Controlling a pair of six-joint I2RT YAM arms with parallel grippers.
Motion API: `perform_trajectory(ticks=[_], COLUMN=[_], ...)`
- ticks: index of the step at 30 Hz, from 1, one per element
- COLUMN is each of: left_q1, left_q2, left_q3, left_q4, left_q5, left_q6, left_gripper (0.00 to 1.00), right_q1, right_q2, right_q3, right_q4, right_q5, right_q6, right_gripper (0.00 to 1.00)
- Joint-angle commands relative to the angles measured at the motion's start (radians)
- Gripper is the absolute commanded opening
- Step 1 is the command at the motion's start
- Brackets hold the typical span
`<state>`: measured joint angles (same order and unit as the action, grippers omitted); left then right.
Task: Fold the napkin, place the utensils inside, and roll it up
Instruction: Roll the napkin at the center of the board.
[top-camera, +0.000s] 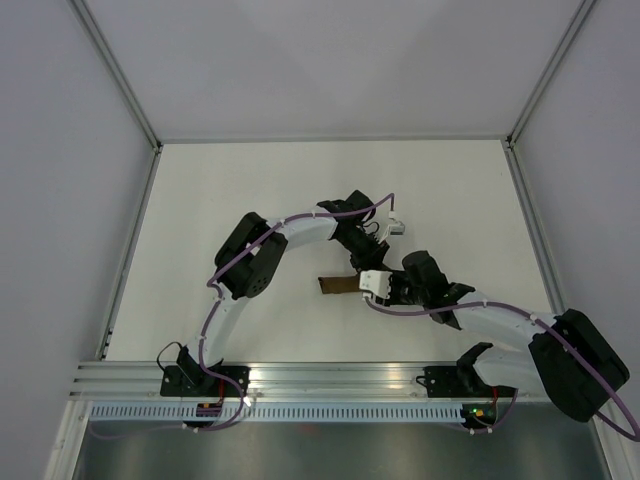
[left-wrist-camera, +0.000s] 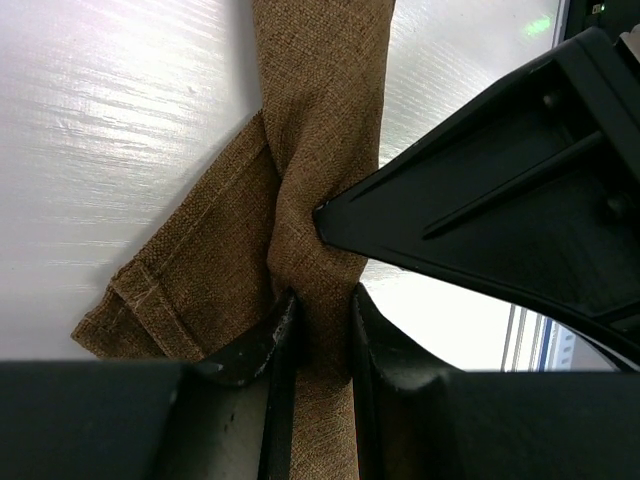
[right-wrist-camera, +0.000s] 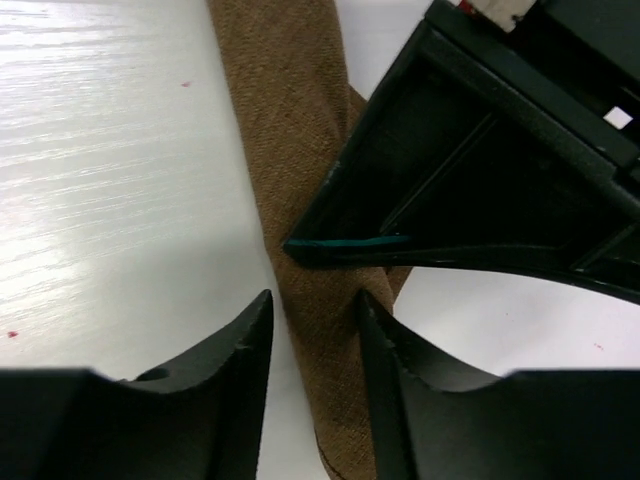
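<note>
The brown napkin (top-camera: 335, 285) lies mid-table as a narrow roll, its left end showing past the grippers. My left gripper (top-camera: 362, 262) is shut on the napkin: in the left wrist view the roll (left-wrist-camera: 320, 120) runs up between both fingers (left-wrist-camera: 320, 305), which pinch it, and a loose hemmed flap (left-wrist-camera: 190, 290) spreads to the left. My right gripper (right-wrist-camera: 315, 300) straddles the same roll (right-wrist-camera: 285, 120) and is open. Its right finger (right-wrist-camera: 390, 350) is against the cloth and its left finger (right-wrist-camera: 235, 360) stands off it. The utensils are hidden.
White tabletop (top-camera: 230, 200) with grey walls on three sides and an aluminium rail (top-camera: 330, 380) along the near edge. The two grippers are very close, each one's finger filling the right of the other's wrist view.
</note>
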<state>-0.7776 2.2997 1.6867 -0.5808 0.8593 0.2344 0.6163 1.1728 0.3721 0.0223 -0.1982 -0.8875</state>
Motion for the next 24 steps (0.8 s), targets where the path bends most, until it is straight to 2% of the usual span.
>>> perform_trajectory(ticks=[1, 2, 4, 5, 9, 11, 18, 24], left_q1=[-0.011, -0.009, -0.005, -0.003, 0.003, 0.009, 0.035, 0.078], left_q2=[0.104, 0.101, 0.093, 0.089, 0.066, 0.049, -0.048, -0.172], left_q3=[-0.051, -0.050, -0.047, -0.045, -0.047, -0.054, -0.110, -0.225], left_q4=[-0.148, -0.145, -0.146, -0.146, -0.136, -0.123, -0.019, 0.128], left_q5=[-0.140, -0.138, -0.126, -0.123, -0.134, -0.137, -0.180, -0.325], left_q6=[-0.001, -0.003, -0.004, -0.004, -0.013, -0.021, -0.119, -0.224], left_gripper=[0.13, 0.13, 0.19, 0.22, 0.39, 0.42, 0.56, 0.58], right_q1=[0.008, 0.008, 0.008, 0.007, 0.007, 0.005, -0.003, -0.026], right_q2=[0.040, 0.050, 0.053, 0.057, 0.065, 0.070, 0.082, 0.117], right_q3=[-0.002, -0.002, 0.013, 0.016, 0.044, 0.065, 0.120, 0.169], right_q4=[0.013, 0.007, -0.015, -0.019, -0.096, -0.142, -0.245, -0.301], right_q5=[0.029, 0.029, 0.019, 0.017, 0.008, -0.009, -0.055, -0.092], right_q6=[0.001, 0.001, 0.010, 0.012, 0.010, 0.010, 0.012, 0.007], right_gripper=[0.43, 0.37, 0.34, 0.28, 0.18, 0.13, 0.10, 0.09])
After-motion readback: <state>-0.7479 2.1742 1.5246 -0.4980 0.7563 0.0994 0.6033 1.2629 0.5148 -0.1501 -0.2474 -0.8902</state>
